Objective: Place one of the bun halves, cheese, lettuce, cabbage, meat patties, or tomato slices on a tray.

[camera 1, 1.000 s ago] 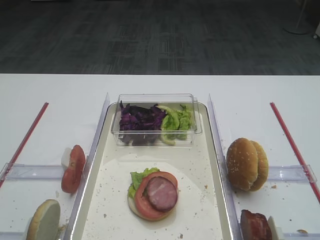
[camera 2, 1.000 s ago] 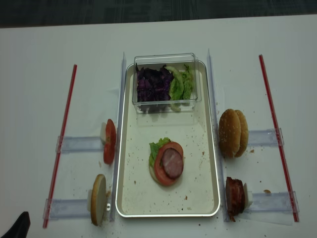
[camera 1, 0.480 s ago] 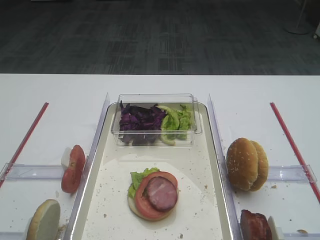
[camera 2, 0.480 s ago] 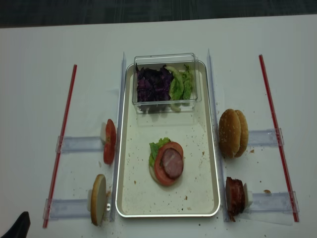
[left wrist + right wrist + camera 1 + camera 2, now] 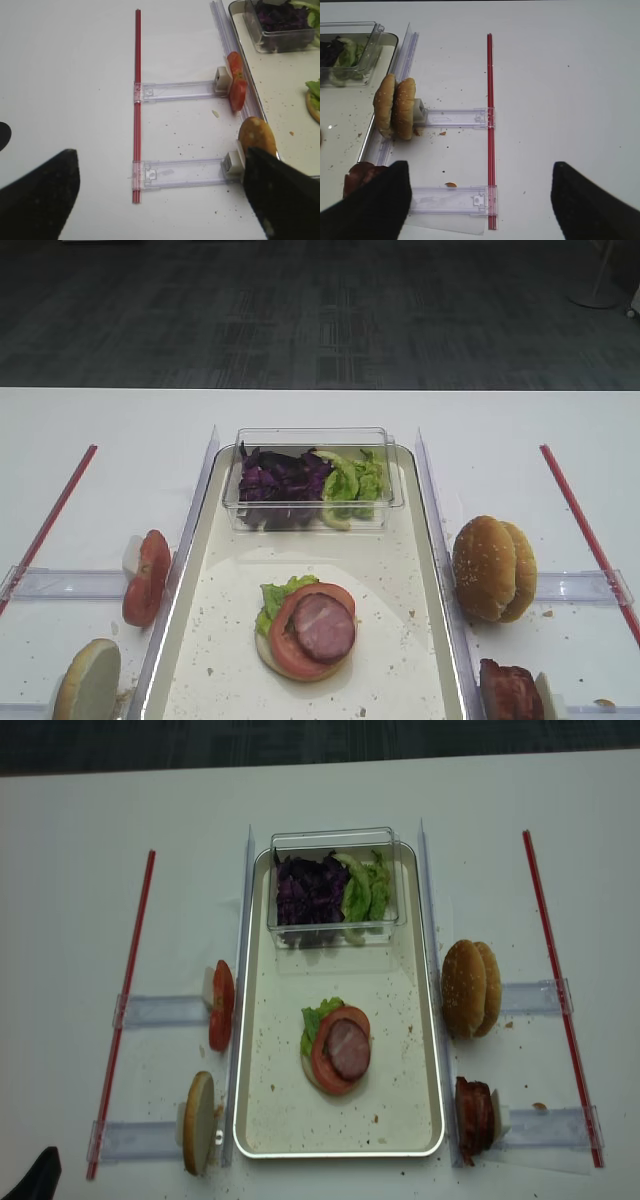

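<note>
White surface (image 5: 80, 840), crumb-speckled near centre. Tray (image 5: 420, 1050) lying mid-frame, lengthwise. Red strips on the surface at far left (image 5: 128, 990) and far right (image 5: 555, 980). Clear plastic holders (image 5: 150, 1011) left and right of tray: tomato slices (image 5: 221, 1005) and bun half (image 5: 198, 1122) on edge at left, bun halves (image 5: 470, 988) and meat patties (image 5: 474, 1118) at right.

A lab: white table (image 5: 110, 430) with red guide strips (image 5: 127, 990), grey carpet (image 5: 320, 310).

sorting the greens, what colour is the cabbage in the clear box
Dark purple. The cabbage fills the box's left side, beside light green lettuce; clearest in the exterior high view.
</note>
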{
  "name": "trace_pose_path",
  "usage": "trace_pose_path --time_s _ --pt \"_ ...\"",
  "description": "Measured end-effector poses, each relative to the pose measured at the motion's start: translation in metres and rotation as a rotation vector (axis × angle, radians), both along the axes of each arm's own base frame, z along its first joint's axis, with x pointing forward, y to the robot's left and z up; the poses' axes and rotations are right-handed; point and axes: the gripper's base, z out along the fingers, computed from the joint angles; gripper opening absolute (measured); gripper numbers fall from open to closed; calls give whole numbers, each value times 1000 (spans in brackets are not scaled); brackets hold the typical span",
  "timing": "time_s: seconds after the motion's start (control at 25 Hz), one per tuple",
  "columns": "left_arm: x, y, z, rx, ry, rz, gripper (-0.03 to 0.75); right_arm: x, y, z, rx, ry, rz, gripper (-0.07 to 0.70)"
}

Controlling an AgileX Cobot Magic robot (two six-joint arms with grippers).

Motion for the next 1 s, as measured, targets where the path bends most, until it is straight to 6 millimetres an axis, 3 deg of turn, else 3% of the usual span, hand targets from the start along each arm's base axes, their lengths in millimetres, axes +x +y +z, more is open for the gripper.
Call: trace_pose_path --time_s 1.0 --pt "0 0 0 0 0 0 613 0 0 0 -3 0 2 585"
